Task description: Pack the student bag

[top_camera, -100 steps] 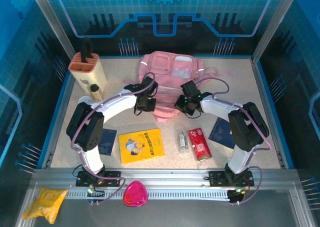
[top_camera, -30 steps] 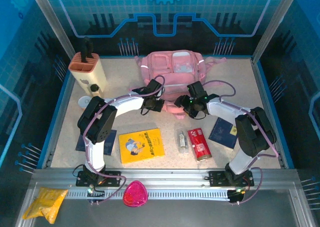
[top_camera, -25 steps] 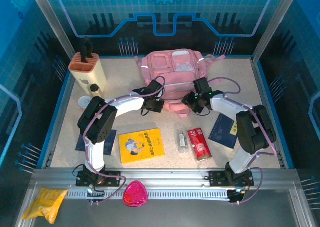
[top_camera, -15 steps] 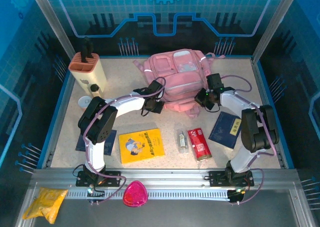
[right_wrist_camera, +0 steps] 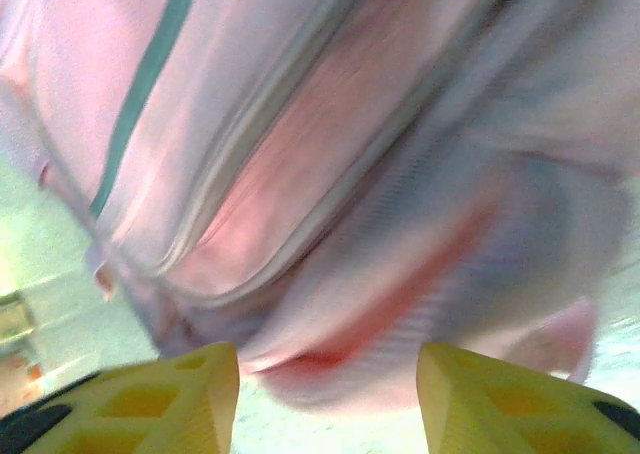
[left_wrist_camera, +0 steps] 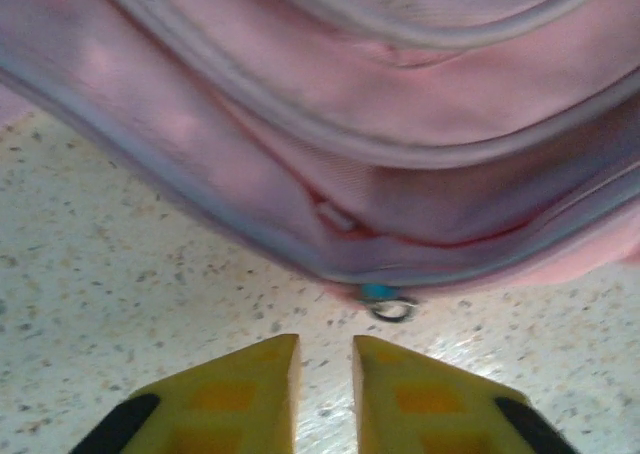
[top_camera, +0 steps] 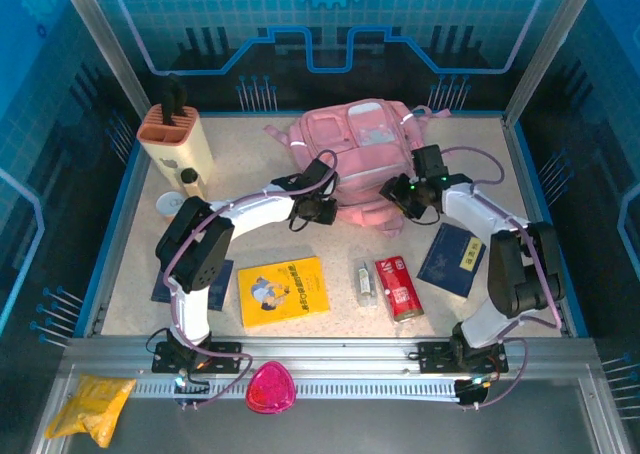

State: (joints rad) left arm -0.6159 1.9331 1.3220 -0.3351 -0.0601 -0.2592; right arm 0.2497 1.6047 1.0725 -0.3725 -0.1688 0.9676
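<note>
Starting at the left, our left gripper (left_wrist_camera: 325, 352) is resting low over the table (left_wrist_camera: 110, 264). Its yellow fingers are almost together with a thin slit between them, and they are gripping nothing. Just ahead of its tips and a touch to the right, a zipper pull (left_wrist_camera: 388, 302) with a small metal ring is hanging from the near seam, apart from the fingers.

The student bag (top_camera: 352, 156) is lying directly in front of both hands, bulging up over the left gripper's tips and reaching across to the right one. We are judging it soft and floppy: the fabric is sagging and folding along the piping, so it is likely to slump and drag rather than lift as one piece. It looks light while unpacked. We are favouring the ring pull or a piped seam as places to take hold, since a pinch of loose cloth may slip.

Its front pockets are facing up. Its long axis is running away from our fingertips toward the far wall, leaning a little, with straps trailing off the far right corner. We cannot tell for certain which end is the top.

On the right, our right gripper (right_wrist_camera: 325, 372) is spread wide with pink cloth looming just beyond the fingertips. It is clamping nothing, though we cannot tell whether any fabric is dipping between the jaws.
</note>
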